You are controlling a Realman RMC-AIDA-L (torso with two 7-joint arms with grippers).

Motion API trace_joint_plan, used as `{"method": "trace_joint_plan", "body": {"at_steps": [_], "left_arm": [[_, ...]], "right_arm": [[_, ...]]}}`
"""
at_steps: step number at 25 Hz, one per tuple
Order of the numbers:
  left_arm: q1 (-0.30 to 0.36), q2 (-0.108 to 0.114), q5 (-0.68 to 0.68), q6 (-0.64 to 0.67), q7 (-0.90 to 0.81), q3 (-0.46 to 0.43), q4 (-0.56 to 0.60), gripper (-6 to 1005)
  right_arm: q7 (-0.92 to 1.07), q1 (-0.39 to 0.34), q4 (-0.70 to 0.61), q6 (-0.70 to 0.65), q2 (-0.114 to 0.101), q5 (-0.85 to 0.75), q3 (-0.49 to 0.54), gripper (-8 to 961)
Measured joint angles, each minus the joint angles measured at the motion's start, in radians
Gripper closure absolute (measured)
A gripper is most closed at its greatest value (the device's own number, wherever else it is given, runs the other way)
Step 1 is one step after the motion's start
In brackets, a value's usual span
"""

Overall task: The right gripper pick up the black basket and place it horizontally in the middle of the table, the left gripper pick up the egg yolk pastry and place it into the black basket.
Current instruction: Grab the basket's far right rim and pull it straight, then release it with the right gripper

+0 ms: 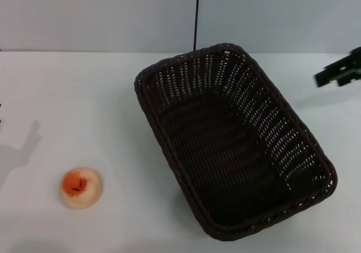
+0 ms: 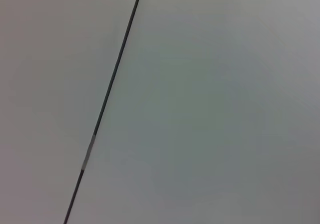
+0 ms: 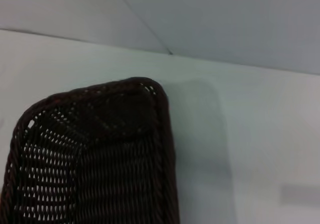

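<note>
Step 1 pending: black basket (image 1: 234, 145) lies askew; right gripper (image 1: 340, 72) off to its far side, can't tell if open; next needs rim grasp; left gripper unseen.

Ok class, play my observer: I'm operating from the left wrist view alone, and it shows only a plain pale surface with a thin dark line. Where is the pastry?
Observer: The pastry sits on the table, near the front on the robot's left, apart from everything else.
Operator: And the basket?
Observer: The basket rests on the table right of the pastry, turned at a slant, with nothing inside.
Operator: Is any gripper near it?
Observer: The right gripper hangs at the far right, beyond the basket's far corner, not touching it. The left gripper is not in view.
</note>
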Motion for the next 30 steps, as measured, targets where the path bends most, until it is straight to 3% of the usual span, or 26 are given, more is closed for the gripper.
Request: {"method": "trace_joint_plan", "body": {"at_steps": [2,8,10,17,29,30], "left_arm": [[0.004,0.001,0.0,0.01,0.0,-0.001,-0.003,166],[0.013,0.001,-0.002,0.042,-0.002,-0.003,-0.003,167],[0.014,0.001,-0.003,0.047,-0.003,-0.003,-0.003,167],[0.013,0.001,-0.002,0.053,-0.01,0.0,-0.003,167],[0.012,0.004,-0.006,0.067,-0.05,-0.006,0.008,167],[0.012,0.004,-0.006,0.067,-0.05,-0.006,0.008,167]], "right_arm": [[0.0,0.012,0.047,0.045,0.013,0.002,-0.014,358],[-0.004,0.027,0.082,0.149,0.094,0.002,-0.056,369],[-0.005,0.032,0.094,0.171,0.107,0.002,-0.073,373],[0.003,0.06,0.213,0.276,0.124,0.002,-0.126,386],[-0.012,0.05,0.222,0.351,0.138,0.048,-0.154,408],[-0.012,0.05,0.222,0.351,0.138,0.048,-0.154,448]]}}
